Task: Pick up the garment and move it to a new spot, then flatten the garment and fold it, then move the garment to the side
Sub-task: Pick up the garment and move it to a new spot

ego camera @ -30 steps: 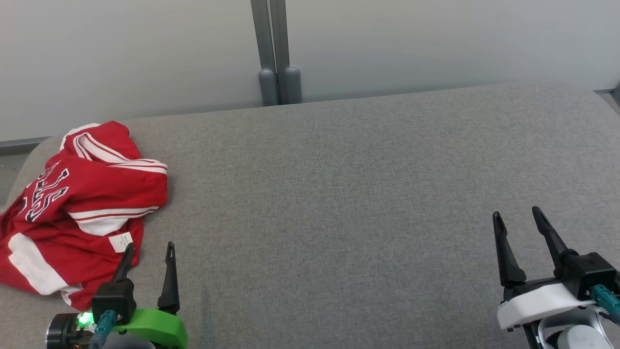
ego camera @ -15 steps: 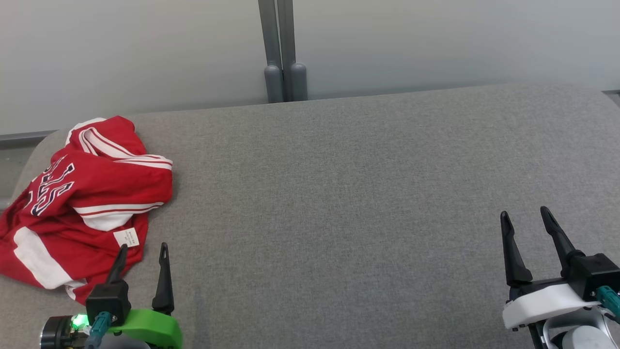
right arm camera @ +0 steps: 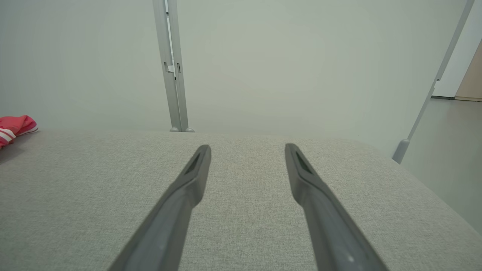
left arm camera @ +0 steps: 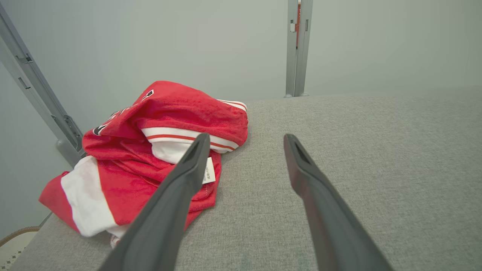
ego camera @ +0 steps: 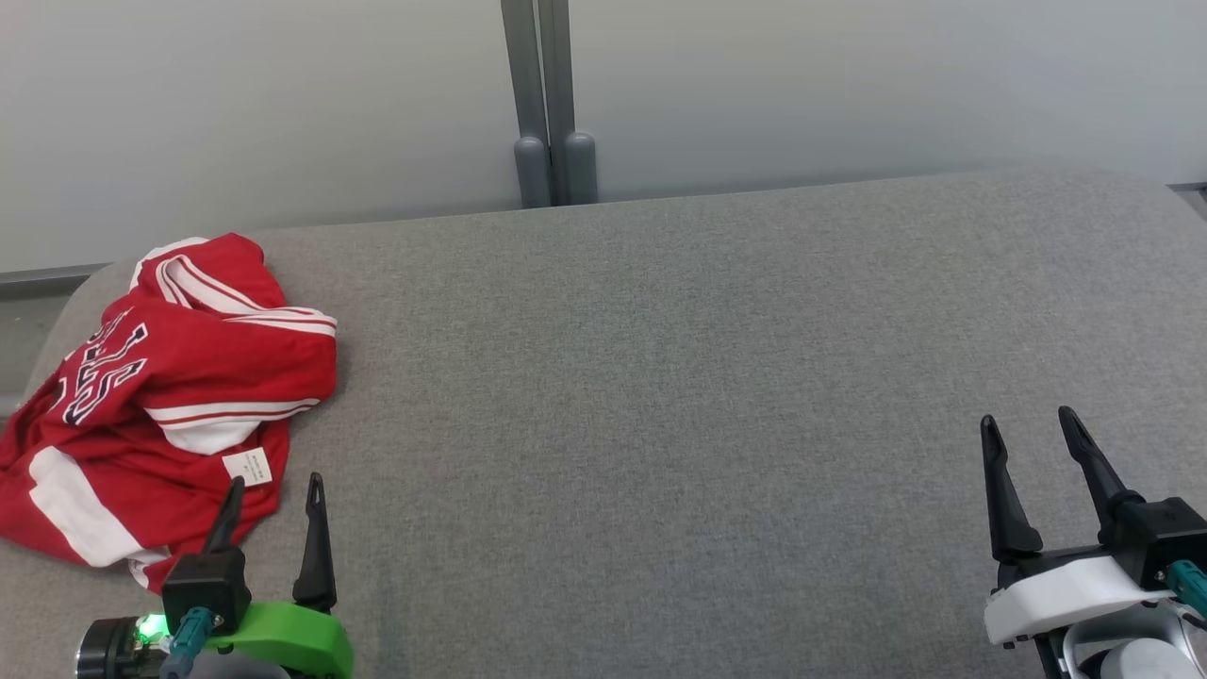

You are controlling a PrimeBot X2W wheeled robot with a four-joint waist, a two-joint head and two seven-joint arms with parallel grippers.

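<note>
The garment (ego camera: 160, 396) is a red jersey with white stripes and dark lettering, crumpled in a heap at the far left of the grey cloth-covered table (ego camera: 660, 377). A small white label shows at its near edge. My left gripper (ego camera: 273, 481) stands open just in front of the heap's right near corner, nothing between its fingers. In the left wrist view the garment (left arm camera: 150, 150) lies ahead and left of the open left gripper (left arm camera: 246, 137), one finger overlapping its near edge. My right gripper (ego camera: 1028, 420) is open at the lower right, far from the garment (right arm camera: 13, 128).
A pale partition wall with a grey double post (ego camera: 552, 123) runs behind the table. The table's left end is rounded and drops off beside the garment; its right end (right arm camera: 421, 180) drops to the floor. The wide grey middle has nothing on it.
The head camera shifted a little, so the whole picture slid right. Against the garment, the left gripper has stayed in about the same place. Both grippers stay open.
</note>
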